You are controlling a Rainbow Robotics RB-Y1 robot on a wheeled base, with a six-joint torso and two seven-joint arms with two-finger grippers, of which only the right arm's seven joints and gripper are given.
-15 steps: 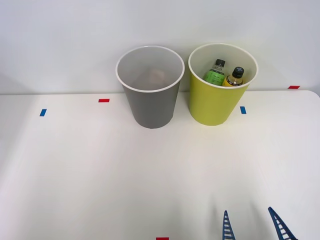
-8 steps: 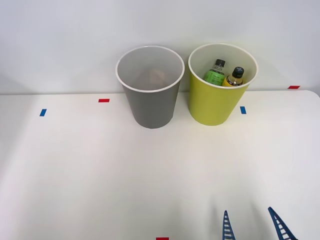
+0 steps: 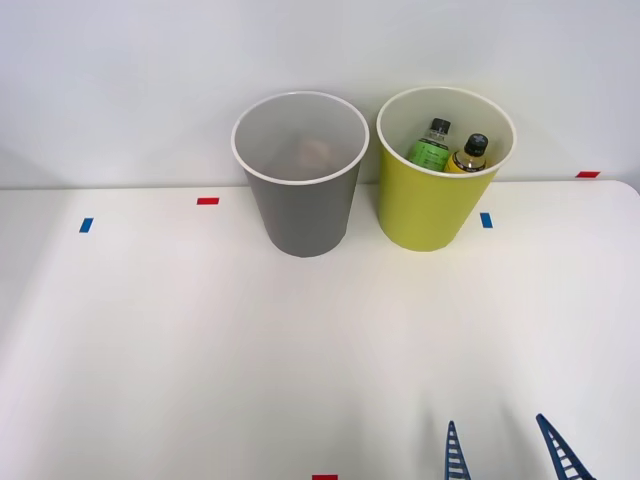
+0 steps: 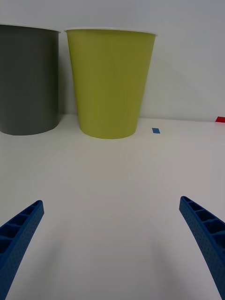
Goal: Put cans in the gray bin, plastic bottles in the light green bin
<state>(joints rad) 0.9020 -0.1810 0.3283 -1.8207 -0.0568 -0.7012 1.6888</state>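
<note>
Nothing moved, both bottles [image 3: 447, 147] still in light green bin [image 3: 425, 215], hand [image 3: 505, 450] still spread

A white table [image 3: 200, 330] is seen against a plain pale wall [image 3: 120, 70]. Small red tape marks [image 3: 208, 201] and blue tape marks [image 3: 86, 225] are stuck along the tabletop, lit evenly from above.
</note>
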